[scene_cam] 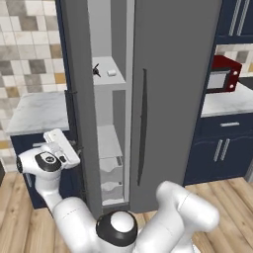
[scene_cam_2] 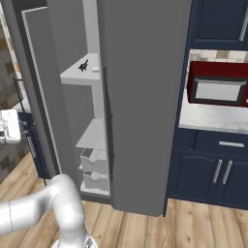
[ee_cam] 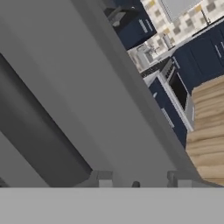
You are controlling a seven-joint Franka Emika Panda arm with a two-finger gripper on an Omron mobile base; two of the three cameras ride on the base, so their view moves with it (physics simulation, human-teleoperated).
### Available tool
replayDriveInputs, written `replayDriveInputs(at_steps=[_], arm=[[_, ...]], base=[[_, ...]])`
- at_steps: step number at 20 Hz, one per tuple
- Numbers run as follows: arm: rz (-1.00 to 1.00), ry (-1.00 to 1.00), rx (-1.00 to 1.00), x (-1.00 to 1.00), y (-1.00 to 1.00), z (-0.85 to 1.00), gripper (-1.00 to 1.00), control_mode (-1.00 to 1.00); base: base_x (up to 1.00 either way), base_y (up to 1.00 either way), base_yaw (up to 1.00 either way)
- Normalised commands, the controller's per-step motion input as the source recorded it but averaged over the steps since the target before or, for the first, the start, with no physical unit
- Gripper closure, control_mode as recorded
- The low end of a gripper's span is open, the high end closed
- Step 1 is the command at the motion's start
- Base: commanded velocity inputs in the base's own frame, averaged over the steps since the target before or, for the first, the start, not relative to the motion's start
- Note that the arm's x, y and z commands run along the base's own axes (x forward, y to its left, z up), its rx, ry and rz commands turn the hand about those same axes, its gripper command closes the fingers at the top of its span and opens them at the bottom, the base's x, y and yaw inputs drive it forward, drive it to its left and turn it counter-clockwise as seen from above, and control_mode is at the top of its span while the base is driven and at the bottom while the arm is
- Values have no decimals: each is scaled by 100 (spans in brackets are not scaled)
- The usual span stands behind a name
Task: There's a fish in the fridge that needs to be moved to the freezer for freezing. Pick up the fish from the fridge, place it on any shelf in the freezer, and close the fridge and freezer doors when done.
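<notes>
I've got the tall matte grey two-door unit filling most of both base views. Its wider grey door panel (scene_cam: 173, 99) with the slim dark bar handle (scene_cam: 143, 128) sits shut across the fridge section. The narrower grey door panel (scene_cam: 81, 99) stands swung out, edge-on to me, so the freezer section (scene_cam: 111, 143) is open: pale inner walls, short white shelves (scene_cam: 109, 78), white drawers (scene_cam: 111, 178) low down. White arm (scene_cam: 74, 217) rises from the base and reaches left; its hand (scene_cam: 60, 147) sits just beside the outer side of the open narrow door, and in the right base view the hand (scene_cam_2: 9, 126) is at the left edge. Hand view looks slantwise along grey door, close up, kitchen beyond on the right; jaws' tips barely peek in at the bottom, cannot tell if they're apart or together. Small dark fish (scene_cam: 97, 70) lies on the upper freezer shelf, small white item (scene_cam: 111, 72) near it. Red microwave (scene_cam: 223, 74) on the marble surface (scene_cam: 227, 101) to the right, navy cabinets (scene_cam: 222, 148) below.
</notes>
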Motion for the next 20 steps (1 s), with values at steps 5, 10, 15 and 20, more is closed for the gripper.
replayDriveInputs(at_steps=[5, 10, 15, 20], arm=[[0, 0, 0, 19, -48, -20, -100, -100], [0, 1, 0, 11, -90, -14, -100, -100], [0, 0, 1, 23, -86, -10, -100, -100], [0, 0, 2, 33, -85, -4, -100, -100]], base=[[0, 0, 0], [0, 0, 0], [0, 0, 0], [0, 0, 0]])
